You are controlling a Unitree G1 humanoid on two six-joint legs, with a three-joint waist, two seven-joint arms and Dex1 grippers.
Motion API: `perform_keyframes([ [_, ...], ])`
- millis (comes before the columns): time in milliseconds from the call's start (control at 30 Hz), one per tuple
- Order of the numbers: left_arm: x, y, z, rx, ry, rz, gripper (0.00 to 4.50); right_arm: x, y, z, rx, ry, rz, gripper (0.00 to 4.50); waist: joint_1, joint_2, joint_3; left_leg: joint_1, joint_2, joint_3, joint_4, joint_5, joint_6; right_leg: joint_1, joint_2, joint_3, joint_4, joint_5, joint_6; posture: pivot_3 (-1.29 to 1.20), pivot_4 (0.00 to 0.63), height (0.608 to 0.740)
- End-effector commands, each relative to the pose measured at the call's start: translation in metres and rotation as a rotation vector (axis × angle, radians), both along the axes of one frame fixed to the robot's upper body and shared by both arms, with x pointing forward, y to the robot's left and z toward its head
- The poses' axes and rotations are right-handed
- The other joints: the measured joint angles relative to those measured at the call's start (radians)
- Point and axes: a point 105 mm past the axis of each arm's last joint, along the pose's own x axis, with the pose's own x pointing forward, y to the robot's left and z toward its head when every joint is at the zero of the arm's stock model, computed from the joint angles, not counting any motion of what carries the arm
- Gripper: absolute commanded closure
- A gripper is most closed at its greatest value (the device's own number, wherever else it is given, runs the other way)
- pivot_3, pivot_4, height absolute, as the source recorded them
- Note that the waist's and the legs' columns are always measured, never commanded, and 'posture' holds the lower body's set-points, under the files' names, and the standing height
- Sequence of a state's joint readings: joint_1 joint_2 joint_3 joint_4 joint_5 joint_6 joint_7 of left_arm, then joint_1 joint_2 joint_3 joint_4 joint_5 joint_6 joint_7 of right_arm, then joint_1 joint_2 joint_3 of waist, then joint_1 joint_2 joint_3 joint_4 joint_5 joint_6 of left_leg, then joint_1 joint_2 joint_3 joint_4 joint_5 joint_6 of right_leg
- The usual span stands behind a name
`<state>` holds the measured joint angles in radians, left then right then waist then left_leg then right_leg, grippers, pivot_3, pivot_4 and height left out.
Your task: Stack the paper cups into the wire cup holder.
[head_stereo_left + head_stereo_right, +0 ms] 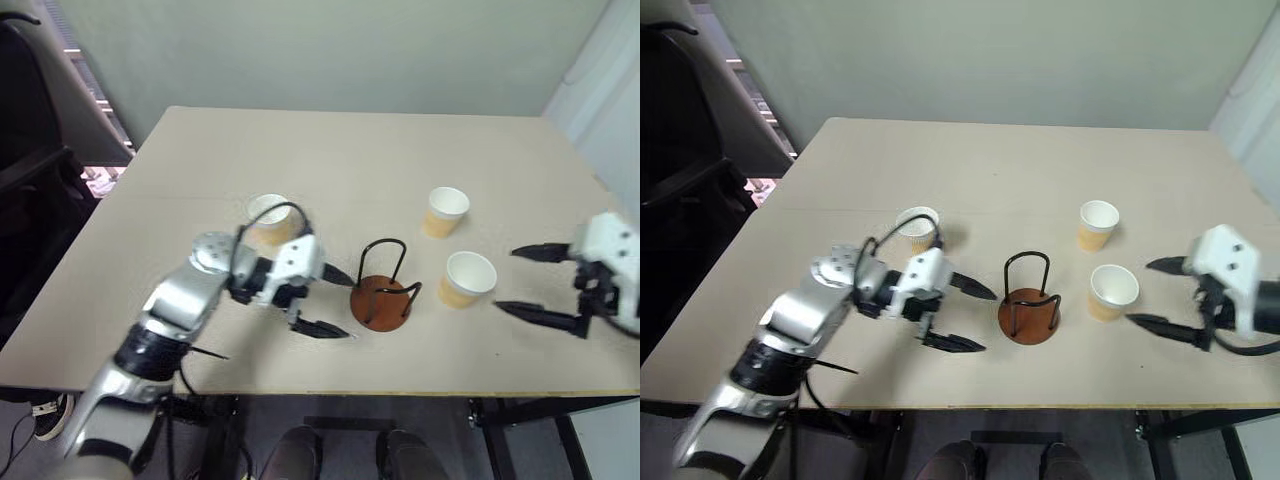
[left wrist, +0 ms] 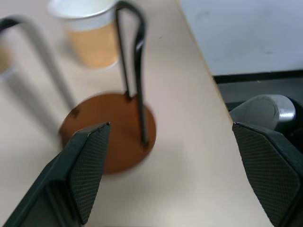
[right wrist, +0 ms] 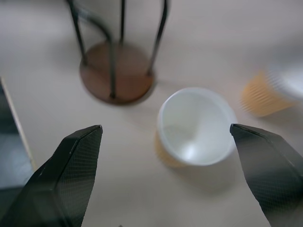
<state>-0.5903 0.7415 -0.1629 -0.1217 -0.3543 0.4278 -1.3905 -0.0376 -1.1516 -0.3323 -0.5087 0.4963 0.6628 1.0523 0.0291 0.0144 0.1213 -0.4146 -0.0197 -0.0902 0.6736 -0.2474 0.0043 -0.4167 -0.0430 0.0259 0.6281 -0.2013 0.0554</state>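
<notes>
Spreading pale and bare under everything, the tabletop carries the wire cup holder near its front edge, roughly between the two hands. Its wire loops rise upright from the reddish-brown disc, and nothing sits inside them: the holder is empty, no cup stacked yet.

Three paper cups stand upright, mouths up, each empty. The nearest cup sits just ahead of the right hand, on the holder's side of it, close to the disc but apart from it. In the right wrist view its white mouth lies between the two spread fingers, slightly beyond their tips. The far cup stands beyond that one, farther from the right hand. The third cup stands just behind the left hand, partly hidden by the wrist.

Both hands are wide apart at the fingers and hold nothing. The left hand points at the holder, which is just beyond its fingertips.

My judgement: the right hand is better placed for a first pick, the nearest cup lying straight along its reach, upright axis favouring a grasp across the wall.
</notes>
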Motion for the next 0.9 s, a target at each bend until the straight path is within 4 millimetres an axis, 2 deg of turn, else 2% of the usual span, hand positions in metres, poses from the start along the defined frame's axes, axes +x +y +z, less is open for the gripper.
perform_keyframes([
  [33, 0.015, 0.022, 0.031, -0.047, -0.115, 0.125, 0.02, 0.015, 0.002, -0.008, -0.075, -0.044, -0.001, 0.0, 0.0, 0.0, 0.0, 0.0, 0.0, 0.0, 0.0, 0.0, 0.0, 0.0, 0.0, 0.0, 0.0, 0.0, 0.0, 0.0, 0.15, 0.74],
  [167, 0.022, 0.025, 0.057, -0.094, -0.193, 0.192, 0.02, 0.027, 0.01, -0.016, -0.084, -0.04, 0.031, 0.0, 0.004, 0.0, 0.0, -0.001, 0.0, -0.001, 0.0, -0.001, 0.003, 0.0, -0.001, 0.0, -0.001, 0.002, -0.001, 0.0, 0.15, 0.74],
  [233, 0.019, 0.02, 0.058, -0.097, -0.2, 0.19, 0.02, 0.029, 0.015, -0.021, -0.085, -0.027, 0.054, 0.0, 0.003, 0.0, 0.0, -0.001, 0.0, -0.001, 0.0, -0.002, 0.003, 0.0, -0.001, 0.0, -0.001, 0.003, -0.001, 0.0, 0.15, 0.74],
  [300, 0.017, 0.016, 0.056, -0.096, -0.198, 0.189, 0.0, 0.03, 0.019, -0.027, -0.095, -0.01, 0.076, 0.37, 0.002, 0.0, 0.0, -0.001, 0.0, 0.0, 0.0, -0.001, 0.002, 0.0, -0.001, 0.0, -0.001, 0.003, -0.001, 0.0, 0.15, 0.74],
  [367, 0.016, 0.016, 0.057, -0.098, -0.202, 0.199, 0.0, 0.03, 0.021, -0.033, -0.108, 0.006, 0.094, 0.88, 0.0, 0.0, 0.0, -0.001, 0.001, 0.0, 0.0, -0.001, 0.0, -0.001, -0.001, 0.0, -0.001, 0.003, -0.002, 0.0, 0.15, 0.74],
  [467, 0.016, 0.019, 0.058, -0.089, -0.213, 0.221, 0.0, 0.034, 0.023, -0.04, -0.157, -0.003, 0.11, 1.94, -0.001, 0.0, 0.0, -0.001, 0.002, 0.0, 0.0, -0.001, -0.002, -0.002, -0.001, -0.001, -0.001, 0.002, -0.003, 0.0, 0.15, 0.74],
  [600, 0.012, 0.021, 0.06, -0.064, -0.234, 0.221, 0.0, 0.041, 0.026, -0.035, -0.169, -0.037, 0.12, 3.47, -0.004, 0.0, 0.0, -0.001, 0.003, 0.0, -0.001, -0.002, -0.002, -0.003, -0.001, -0.001, -0.001, 0.002, -0.003, 0.0, 0.15, 0.74],
  [700, 0.014, 0.023, 0.064, -0.064, -0.247, 0.232, 0.0, 0.041, 0.027, -0.02, -0.164, -0.071, 0.147, 4.49, -0.002, 0.0, 0.0, -0.001, 0.003, 0.0, -0.001, -0.002, -0.002, -0.003, -0.001, -0.001, -0.001, 0.002, -0.004, 0.0, 0.15, 0.74],
  [733, 0.015, 0.025, 0.063, -0.06, -0.251, 0.236, 0.0, 0.04, 0.028, -0.015, -0.156, -0.084, 0.156, 4.49, -0.002, 0.0, 0.0, -0.001, 0.003, 0.0, -0.001, -0.002, -0.003, -0.003, -0.001, -0.001, -0.001, 0.002, -0.004, 0.0, 0.15, 0.74],
  [800, 0.017, 0.029, 0.064, -0.049, -0.254, 0.242, 0.0, 0.034, 0.034, 0.011, -0.11, -0.118, 0.198, 4.49, -0.002, 0.0, 0.0, -0.001, 0.003, 0.0, -0.002, -0.002, -0.003, -0.003, -0.001, -0.001, -0.001, 0.002, -0.004, 0.0, 0.15, 0.74],
  [900, 0.022, 0.038, 0.066, -0.027, -0.271, 0.265, 0.0, 0.022, 0.042, 0.071, -0.025, -0.211, 0.266, 4.49, -0.003, 0.001, 0.001, -0.002, 0.002, 0.0, -0.003, -0.003, -0.004, -0.005, -0.001, -0.001, 0.0, 0.002, -0.005, 0.0, 0.15, 0.74],
])
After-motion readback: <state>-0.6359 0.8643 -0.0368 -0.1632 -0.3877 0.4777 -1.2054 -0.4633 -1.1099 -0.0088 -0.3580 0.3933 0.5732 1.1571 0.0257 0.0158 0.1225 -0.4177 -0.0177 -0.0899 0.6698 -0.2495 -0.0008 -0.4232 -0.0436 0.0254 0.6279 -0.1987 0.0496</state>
